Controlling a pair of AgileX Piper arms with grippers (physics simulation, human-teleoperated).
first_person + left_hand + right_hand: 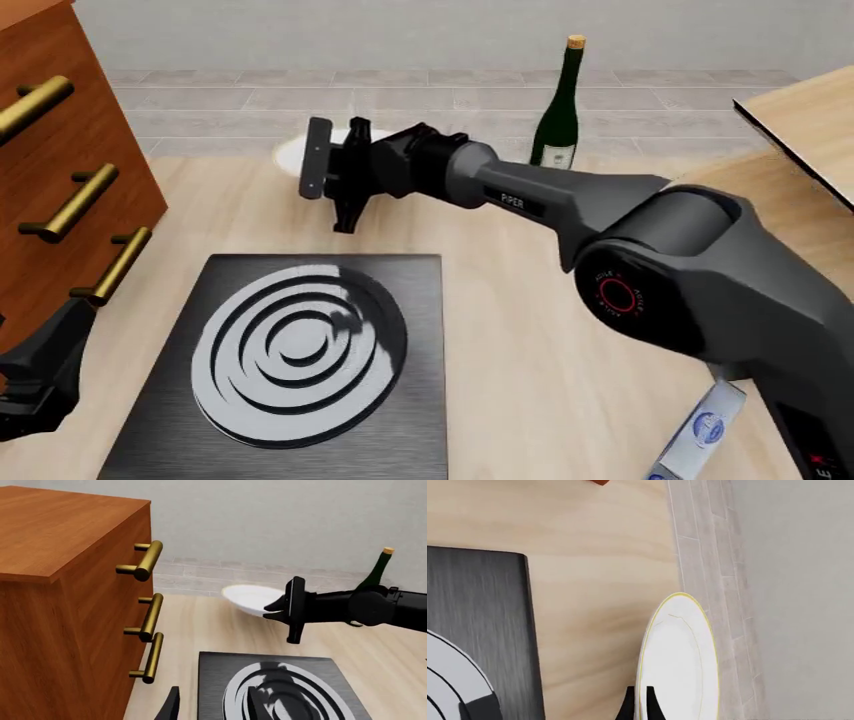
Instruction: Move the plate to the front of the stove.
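Pale wooden tabletop against a grey wall: the black right gripper (639, 706), its fingers narrowed edge-on over the near rim of the round shallow white plate with a thin gold-yellow rim (680, 665). The plate sits upper centre in the front view, beyond the flat black square stove with silver-grey rings (287, 370); probably stiff, light, slick, chippable, so best pinched at the rim. Left gripper (170, 707): both fingers show, standing apart.
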